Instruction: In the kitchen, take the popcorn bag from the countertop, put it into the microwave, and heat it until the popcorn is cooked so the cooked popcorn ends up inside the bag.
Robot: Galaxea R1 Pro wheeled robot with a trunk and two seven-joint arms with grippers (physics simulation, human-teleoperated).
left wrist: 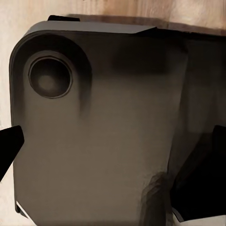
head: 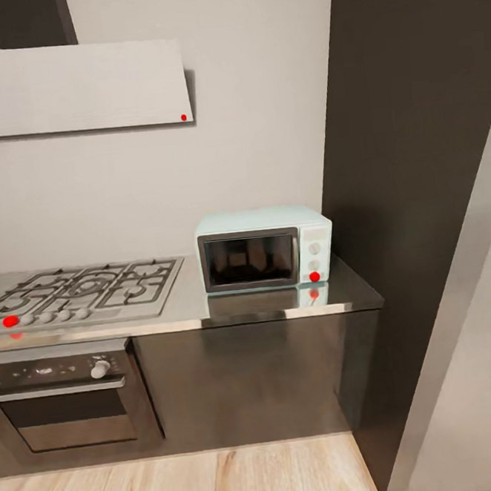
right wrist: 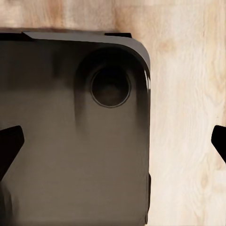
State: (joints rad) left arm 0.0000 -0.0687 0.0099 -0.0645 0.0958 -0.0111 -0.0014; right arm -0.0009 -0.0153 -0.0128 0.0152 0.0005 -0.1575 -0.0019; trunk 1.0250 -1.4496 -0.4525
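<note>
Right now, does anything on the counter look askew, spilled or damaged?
Nothing stands out. The microwave sits squarely on the countertop with its door closed, right of the gas hob. No spill or damage shows. No popcorn bag is visible on this stretch.

From my left wrist camera I see my base (left wrist: 94, 141): a dark grey, smooth, matt housing with a broadly rounded corner. Near that corner sits a round recessed socket (left wrist: 50, 76) with a thin pale ring around it. A flat dark lip (left wrist: 94, 26) runs along the base's far edge. The left hand (left wrist: 113, 150) shows as two black fingertips (left wrist: 9, 143) at the frame edges, wedge-shaped and plain.

The right wrist camera gives the mirror picture: the same dark grey housing (right wrist: 56, 155), a ringed round socket (right wrist: 110, 87) by its rounded corner, and the right hand (right wrist: 113, 146) with black pointed fingertips (right wrist: 9, 141).
</note>
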